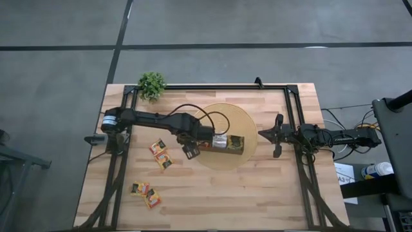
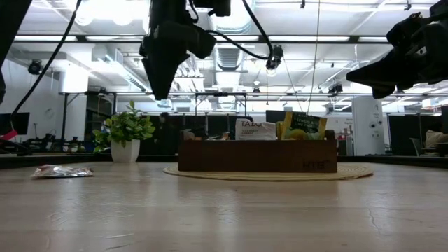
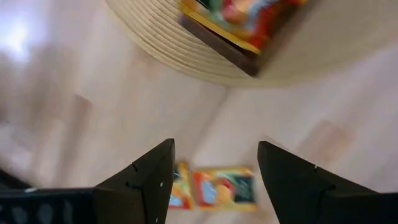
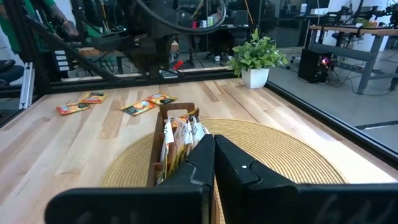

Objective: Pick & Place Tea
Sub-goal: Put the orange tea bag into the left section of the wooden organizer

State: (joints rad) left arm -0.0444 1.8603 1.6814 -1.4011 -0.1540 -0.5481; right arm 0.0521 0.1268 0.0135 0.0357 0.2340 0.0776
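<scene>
The sachets are small flat squares, glossy, printed yellow, red and black with orange patches. Four lie loose on the table [image 1: 212, 200], in two pairs. One pair [image 1: 161, 154] sits at about 9 o'clock from the mat [image 1: 239, 125], its two sachets touching at a corner. The other pair [image 1: 147, 193] lies near the table's 7 o'clock corner, also touching. In the left wrist view two sachets [image 3: 217, 186] show side by side on the wood, between the dark fingers [image 3: 146, 180].

More tea stands upright in the box [image 1: 222, 143], which lies across the round woven mat. In the low view a white packet [image 2: 253, 129] and a green-yellow one [image 2: 304, 126] rise above the box's rim; how many are inside I cannot tell. The right wrist view shows white-orange sachets [image 4: 180, 134] packed on edge in the box's near end.

The left gripper [image 1: 190, 152] hangs above the table at the mat's 9 o'clock edge, between the box end and the nearer pair, jaws apart at a middling width and holding nothing.

The right gripper [image 1: 262, 133] hovers at the mat's 3 o'clock edge, pointing at the box, jaws pressed together and empty.

One potted plant [image 1: 152, 84] stands at the table's 11 o'clock corner.
</scene>
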